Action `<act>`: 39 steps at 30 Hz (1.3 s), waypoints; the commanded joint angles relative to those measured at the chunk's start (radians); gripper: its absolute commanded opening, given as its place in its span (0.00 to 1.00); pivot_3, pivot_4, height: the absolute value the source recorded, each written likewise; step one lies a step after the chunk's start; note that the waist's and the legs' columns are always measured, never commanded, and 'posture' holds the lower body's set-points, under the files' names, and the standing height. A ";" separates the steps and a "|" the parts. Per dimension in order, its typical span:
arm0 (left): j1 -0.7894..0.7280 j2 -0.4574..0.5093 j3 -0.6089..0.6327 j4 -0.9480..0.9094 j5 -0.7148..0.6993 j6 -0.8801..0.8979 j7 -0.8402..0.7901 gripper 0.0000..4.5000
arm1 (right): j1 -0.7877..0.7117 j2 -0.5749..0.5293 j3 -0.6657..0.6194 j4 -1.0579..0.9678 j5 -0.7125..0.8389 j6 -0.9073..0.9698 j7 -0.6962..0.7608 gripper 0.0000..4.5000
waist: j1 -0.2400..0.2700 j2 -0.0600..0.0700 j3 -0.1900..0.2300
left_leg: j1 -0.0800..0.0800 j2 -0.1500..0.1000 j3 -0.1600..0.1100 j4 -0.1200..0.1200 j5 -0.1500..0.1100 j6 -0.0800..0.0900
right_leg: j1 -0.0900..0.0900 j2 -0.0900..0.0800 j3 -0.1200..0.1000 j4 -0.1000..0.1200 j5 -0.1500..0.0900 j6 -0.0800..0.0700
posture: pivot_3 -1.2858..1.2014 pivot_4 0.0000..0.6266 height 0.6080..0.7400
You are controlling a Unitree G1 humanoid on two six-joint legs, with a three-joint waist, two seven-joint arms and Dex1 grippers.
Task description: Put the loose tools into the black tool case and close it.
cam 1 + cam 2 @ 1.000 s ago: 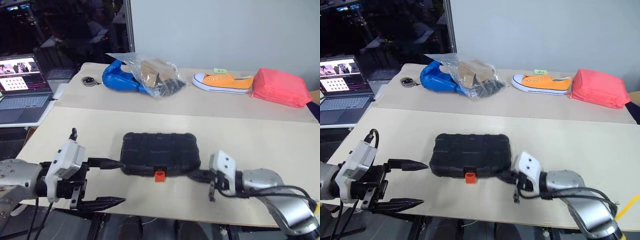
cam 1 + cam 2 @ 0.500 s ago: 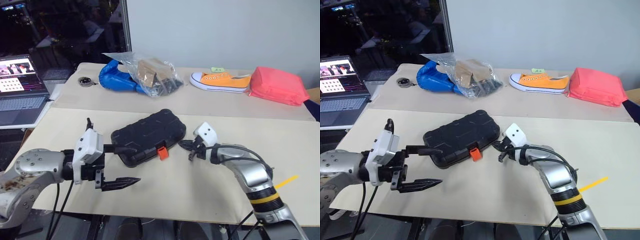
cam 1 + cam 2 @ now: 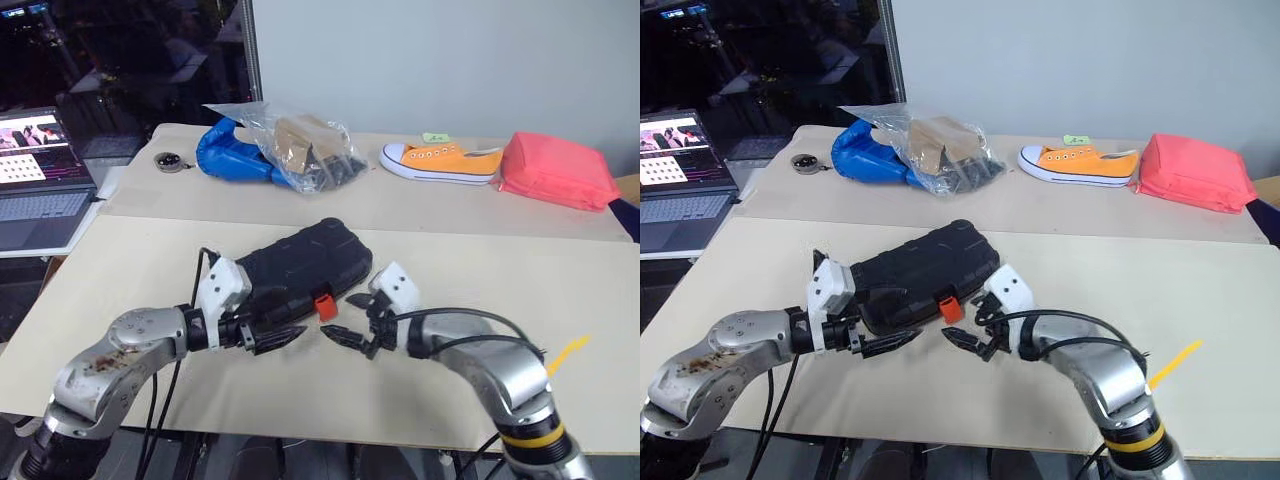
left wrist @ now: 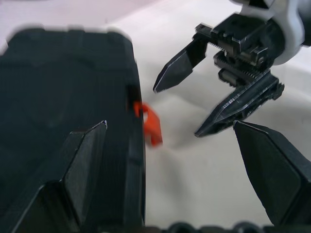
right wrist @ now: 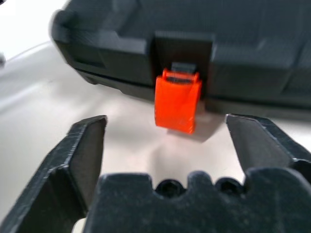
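The black tool case (image 3: 300, 268) lies shut on the near table, turned at an angle, and its orange latch (image 3: 323, 306) hangs loose at the front edge. My right gripper (image 3: 338, 316) is open just in front of the latch (image 5: 177, 103), one finger on each side, touching nothing. Beside it, my left gripper (image 3: 272, 330) is also open at the case's front left edge. One of its fingers (image 4: 82, 160) is over the lid (image 4: 58, 97) and the other is over bare table. The loose tools are out of view.
On the far table are a clear plastic bag (image 3: 305, 150) beside a blue bundle (image 3: 228, 155), an orange shoe (image 3: 445, 162), a pink pouch (image 3: 555, 172) and a small round object (image 3: 172, 160). A laptop (image 3: 40, 185) stands at the left. The table's front edge is close below both arms.
The case has swung from square to angled. My right gripper has opened and moved left to the latch. The left gripper has come forward and right onto the case's front edge.
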 commanded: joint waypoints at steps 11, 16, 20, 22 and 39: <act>0.017 0.055 -0.002 0.103 0.102 -0.132 -0.132 1.00 | -0.036 0.172 0.034 -0.038 -0.051 0.077 -0.233 0.93 | -0.003 0.000 0.000 | 0.000 0.000 0.000 -0.001 0.000 0.000 | 0.000 0.000 0.000 0.000 0.000 0.000 | 0.52 0.24 1.00; 0.013 0.056 -0.004 0.113 0.109 -0.145 -0.148 1.00 | -0.041 0.179 0.048 -0.042 -0.047 0.084 -0.237 0.60 | -0.003 0.000 0.000 | 0.000 0.000 0.000 -0.001 0.000 0.000 | 0.000 0.000 0.000 0.000 0.000 0.000 | 0.52 0.24 1.00; 0.008 0.054 -0.004 0.121 0.117 -0.152 -0.158 1.00 | -0.049 0.170 0.054 -0.043 -0.046 0.093 -0.231 0.60 | -0.004 0.000 0.000 | 0.001 0.000 0.000 -0.001 0.000 0.000 | 0.000 0.000 0.000 0.000 0.000 0.000 | 0.52 0.24 1.00; 0.002 0.054 -0.005 0.127 0.121 -0.154 -0.162 1.00 | -0.050 0.167 0.059 -0.042 -0.048 0.092 -0.232 0.60 | -0.003 0.000 0.000 | 0.001 0.000 0.000 -0.001 0.000 0.000 | 0.000 0.000 0.000 0.000 0.000 0.000 | 0.52 0.24 1.00; -0.017 0.054 -0.009 0.108 0.116 -0.121 -0.158 1.00 | -0.044 0.148 0.081 -0.031 -0.065 -0.043 -0.191 0.26 | -0.004 0.000 0.000 | 0.000 0.000 0.000 -0.002 0.000 0.000 | -0.001 0.000 0.000 0.000 -0.001 0.000 | 0.52 0.24 1.00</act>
